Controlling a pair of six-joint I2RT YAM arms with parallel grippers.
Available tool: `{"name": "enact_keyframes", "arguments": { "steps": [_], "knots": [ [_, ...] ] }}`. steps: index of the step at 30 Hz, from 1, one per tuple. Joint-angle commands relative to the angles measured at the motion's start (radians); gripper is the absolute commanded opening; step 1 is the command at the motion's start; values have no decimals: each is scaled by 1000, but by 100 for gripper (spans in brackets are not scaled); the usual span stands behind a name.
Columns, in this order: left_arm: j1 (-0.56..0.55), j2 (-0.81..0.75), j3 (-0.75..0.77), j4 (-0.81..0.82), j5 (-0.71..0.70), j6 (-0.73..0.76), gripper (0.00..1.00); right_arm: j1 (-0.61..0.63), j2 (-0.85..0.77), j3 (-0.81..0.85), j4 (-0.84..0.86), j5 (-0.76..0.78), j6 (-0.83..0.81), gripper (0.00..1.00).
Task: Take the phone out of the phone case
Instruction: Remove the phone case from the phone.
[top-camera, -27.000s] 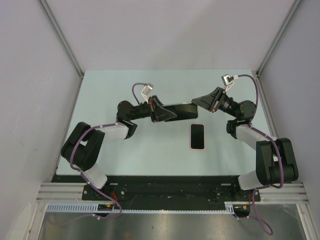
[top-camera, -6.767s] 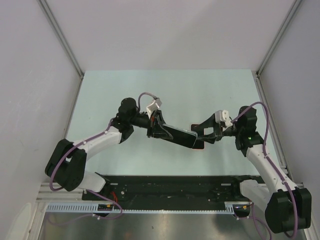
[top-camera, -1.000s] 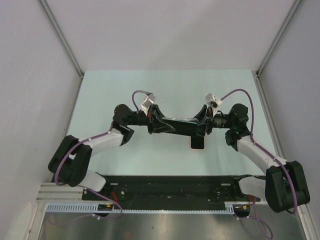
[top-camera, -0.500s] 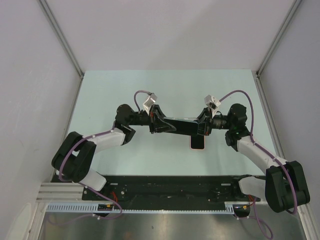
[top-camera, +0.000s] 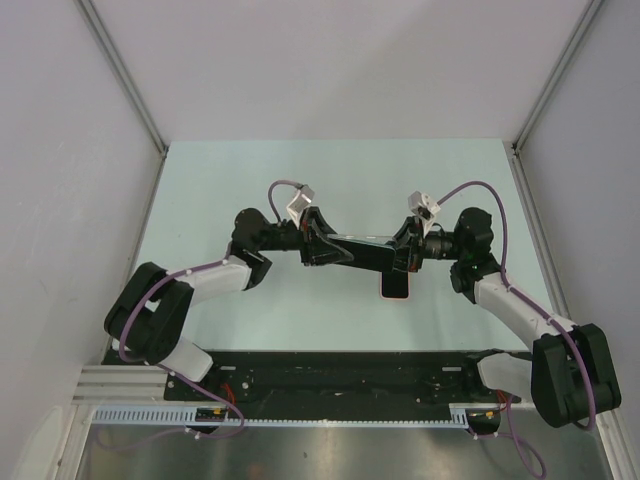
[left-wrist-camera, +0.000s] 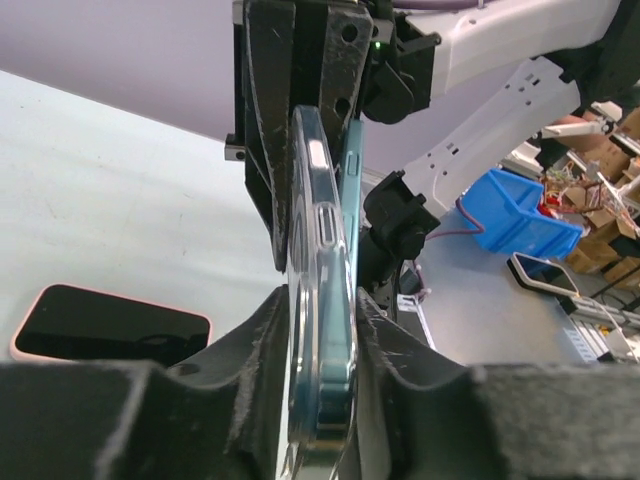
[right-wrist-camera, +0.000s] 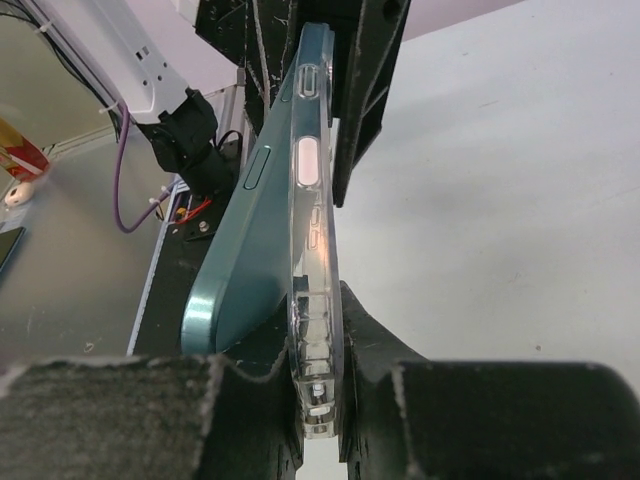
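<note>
above the pale green table (top-camera: 250, 180), between grey walls (top-camera: 330, 60), the left gripper (left-wrist-camera: 320, 310) clamps the teal phone (right-wrist-camera: 255, 230) and its clear phone case (right-wrist-camera: 310, 250) together. the right gripper (right-wrist-camera: 315, 370) pinches the case edge, where the phone gapes away.

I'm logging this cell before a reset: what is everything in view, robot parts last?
teal phone: one, teal, held aloft between the arms, one end peeled from its case
clear case: one, transparent, alongside that phone
pink-cased phone: one, black screen, pink rim, flat on the table
table: one, pale green
blue bin: one, blue, beyond the table
left pincer: one, black, closed on phone and case together
right pincer: one, black, closed on the case's edge
</note>
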Motion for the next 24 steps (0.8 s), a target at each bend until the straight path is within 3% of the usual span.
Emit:
{"name": "enact_keyframes", "arguments": {
  "steps": [1,11,18,20,24],
  "knots": [
    [-10,-20,7,8,-54,22,40,12,-32,6,35,-7,-23,0],
    [-4,-31,2,-21,-78,65,79,5,-23,6,52,-8,25,0],
    [38,-89,-4,-30,-97,105,89,-14,-2,6,44,1,31,0],
    [61,-109,-4,-33,-100,108,99,-17,3,6,44,2,36,0],
    [96,-145,-3,-41,-91,129,100,-24,20,6,31,12,29,0]
  ]
}}
